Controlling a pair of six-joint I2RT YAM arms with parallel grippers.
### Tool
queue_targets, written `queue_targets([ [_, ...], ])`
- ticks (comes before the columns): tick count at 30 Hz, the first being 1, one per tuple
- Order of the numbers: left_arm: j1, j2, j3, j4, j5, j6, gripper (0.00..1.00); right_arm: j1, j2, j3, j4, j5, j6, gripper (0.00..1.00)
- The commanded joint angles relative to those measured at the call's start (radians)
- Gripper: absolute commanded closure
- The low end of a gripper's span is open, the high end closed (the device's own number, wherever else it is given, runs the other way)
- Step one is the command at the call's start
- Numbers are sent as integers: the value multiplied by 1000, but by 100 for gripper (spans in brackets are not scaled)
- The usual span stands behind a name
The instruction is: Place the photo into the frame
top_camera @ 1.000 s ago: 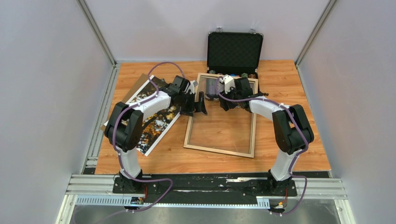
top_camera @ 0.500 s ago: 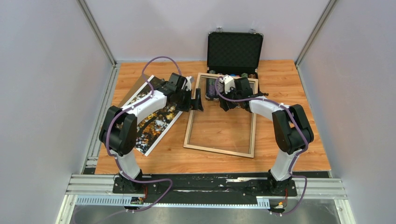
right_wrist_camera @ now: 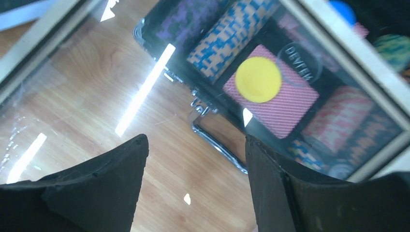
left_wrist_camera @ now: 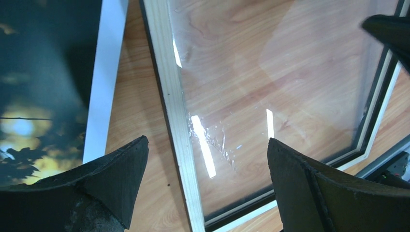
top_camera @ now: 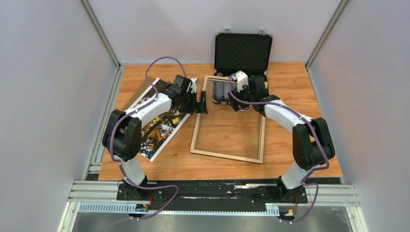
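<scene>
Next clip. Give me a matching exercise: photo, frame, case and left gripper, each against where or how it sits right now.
Things:
1. photo
2. frame
3. black case
4. left gripper

States:
A. open, lid upright, at the far edge of the table
B. lying face up on the left, beside the frame
C. mid-table, far end over the open case
D. jaws open, nothing held, above the frame's left rail

Pairs: 1-B; 2-C; 3-A; 4-D
</scene>
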Motion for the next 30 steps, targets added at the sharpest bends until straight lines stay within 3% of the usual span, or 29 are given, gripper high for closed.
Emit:
queue_targets([
  [1,28,-12,41,43,-13,35,0,-11,-120,16,4,56,0,27],
  [15,79,65,65,55,38,47,2,-149,-195,-61,-12,209,89,21],
  [23,81,132,67,84,137,38,6,-301,-188,-94,-54,106,183,25],
  [30,81,167,58,113,232,21,13,-333,-129,-123,-60,42,203,29],
])
